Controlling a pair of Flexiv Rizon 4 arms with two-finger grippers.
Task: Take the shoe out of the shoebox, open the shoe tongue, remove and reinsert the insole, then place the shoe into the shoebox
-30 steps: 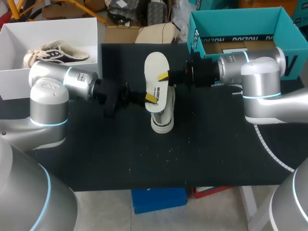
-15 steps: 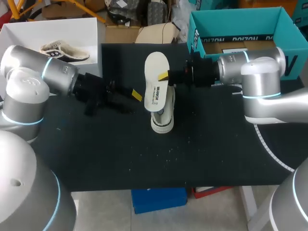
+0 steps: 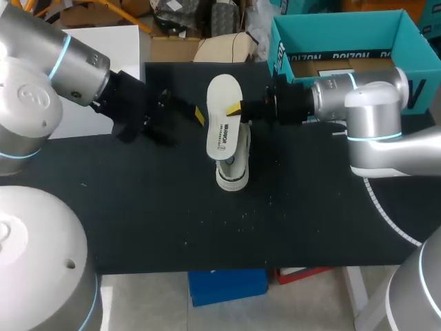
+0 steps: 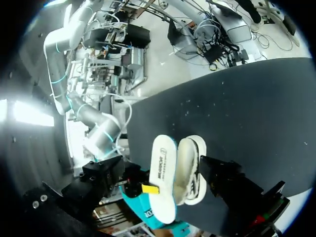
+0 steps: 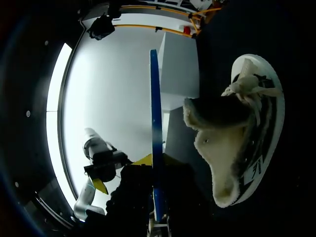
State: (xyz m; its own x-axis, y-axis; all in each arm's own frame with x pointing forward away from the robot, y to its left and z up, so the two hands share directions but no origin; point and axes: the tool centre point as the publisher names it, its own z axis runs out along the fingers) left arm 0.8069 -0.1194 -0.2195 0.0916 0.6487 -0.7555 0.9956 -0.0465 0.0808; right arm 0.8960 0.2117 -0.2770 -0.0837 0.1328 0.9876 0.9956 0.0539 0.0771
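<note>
Shoe (image 3: pixel 233 169) sits mid-table (image 3: pixel 310 221), out of its box.

Head view: right pincer (image 3: pixel 234 109) clamps the white insole (image 3: pixel 222 103) close beside it. Left pincer (image 3: pixel 198 116) is near and holds nothing.

Left wrist: its fingers are spread wide.

Right wrist: the insole's blue edge is between the tips, and the shoe's fleece lining is exposed.

I judge removal done. Next I feed the insole back into the opening.

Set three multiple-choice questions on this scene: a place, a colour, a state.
1. Where is the shoe? A inside a box; B lifted in the air; C on the black table.
2. What colour is the open box beyond the right tool? A teal; B red; C yellow.
3. The right tool is: A open, empty; B shut on the insole; C shut on a lace.
Answers: C, it rests on the table; A, its walls are teal; B, its tips pinch the level insole.
</note>
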